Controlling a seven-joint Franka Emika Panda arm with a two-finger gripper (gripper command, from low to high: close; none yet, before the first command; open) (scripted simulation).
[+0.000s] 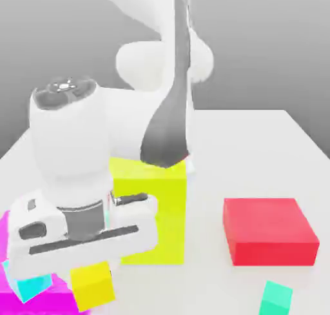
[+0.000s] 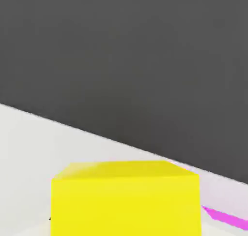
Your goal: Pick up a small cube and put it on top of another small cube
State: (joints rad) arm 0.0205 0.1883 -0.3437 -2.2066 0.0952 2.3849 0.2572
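A small bright yellow cube [image 1: 93, 285] hangs tilted just under my white hand, near the front of the table at the exterior view's left. My gripper [image 1: 91, 272] is shut on it, and the cube tilts the same way as the hand. In the hand view the same small yellow cube [image 2: 126, 199] sits very close and squarely in line with the camera, above the white table [image 2: 29, 153]. A small cyan cube [image 1: 32, 286] lies beside it on the exterior view's left, on a magenta block. Another small teal cube [image 1: 278, 299] rests at the front right.
A tall large yellow block [image 1: 158, 210] stands directly behind the hand. A flat red block [image 1: 269, 231] lies to the exterior view's right. A magenta block [image 1: 9, 288] sits at the front left; a magenta strip [image 2: 225, 218] shows past the cube in the hand view.
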